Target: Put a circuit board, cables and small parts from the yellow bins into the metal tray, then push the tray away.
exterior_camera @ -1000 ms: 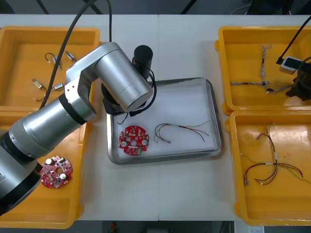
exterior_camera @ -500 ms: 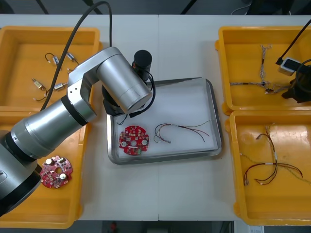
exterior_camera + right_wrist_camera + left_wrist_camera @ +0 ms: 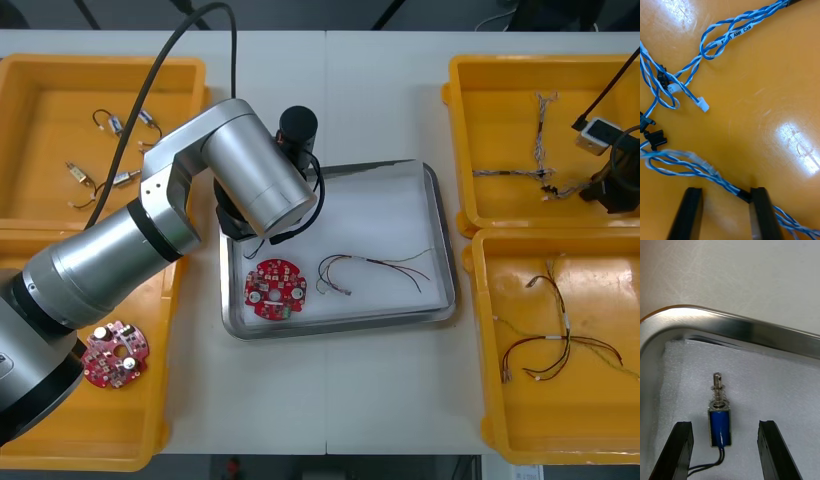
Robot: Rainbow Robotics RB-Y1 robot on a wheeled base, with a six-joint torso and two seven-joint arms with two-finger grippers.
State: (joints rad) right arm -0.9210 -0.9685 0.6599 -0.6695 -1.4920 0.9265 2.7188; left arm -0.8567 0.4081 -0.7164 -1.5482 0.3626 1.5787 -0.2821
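Note:
My left gripper (image 3: 725,423) is open over the far left corner of the metal tray (image 3: 440,240). A small metal part (image 3: 720,420), with a blue body, a spring and a pin, lies on the white lining between the fingers, touching neither. The left arm's wrist (image 3: 262,180) hides it in the front view. A red circuit board (image 3: 274,288) and a red and yellow cable (image 3: 375,268) lie in the tray. My right gripper (image 3: 725,190) is low in the far right bin (image 3: 455,140). Its fingers stand apart around a twisted blue and white cable (image 3: 696,168) that touches one finger (image 3: 760,210).
The far left bin (image 3: 30,70) holds several small metal parts (image 3: 120,178). Another circuit board (image 3: 115,353) lies in the near left bin. Red and yellow cables (image 3: 555,345) lie in the near right bin (image 3: 478,330). More blue and white cable (image 3: 726,35) loops beyond the right fingers.
The left wrist has shifted slightly over the tray's far left corner and its fingers have opened. The right gripper has settled a little lower in the far right bin, its fingers narrowing.

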